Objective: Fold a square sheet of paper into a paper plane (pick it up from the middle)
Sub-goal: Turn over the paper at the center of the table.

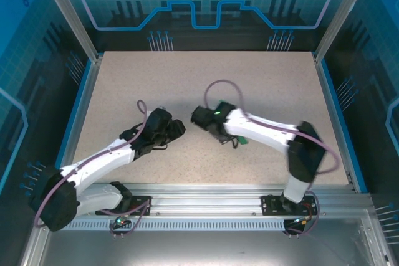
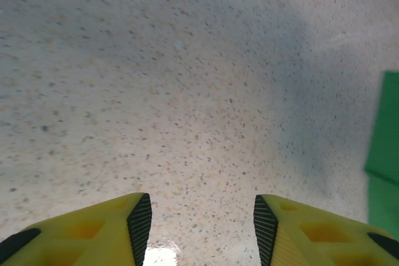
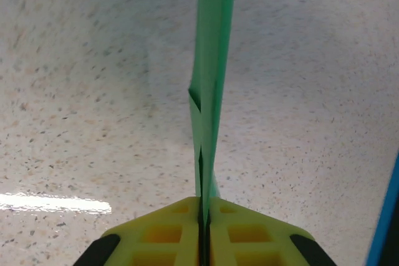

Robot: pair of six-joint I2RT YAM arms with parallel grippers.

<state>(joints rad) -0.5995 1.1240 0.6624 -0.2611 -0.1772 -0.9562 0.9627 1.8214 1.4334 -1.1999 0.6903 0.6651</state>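
Your right pincer (image 3: 204,209) is clamped shut on the paper (image 3: 212,60), its yellow fingers (image 3: 162,233) pressed together with the green squeezed in the seam between them. The paper runs straight out from the tips, edge-on to the wrist camera. It's a narrow folded strip, with layers overlapping partway along and a small notch on its left side. It stands upright over the speckled desk (image 3: 75,91); you can't tell from here whether its lower edge touches the surface.

Your left pincer (image 2: 202,222) stands open, fingers well apart, with bare desk between the black pads (image 2: 139,225) and a bright glint just below them. At the right edge of that wrist view you catch a patch of the green paper, off to the side and clear of the fingers.

From above, both arms reach in toward the middle of the desk. The two pincers are near each other, with a strip of desk between them.
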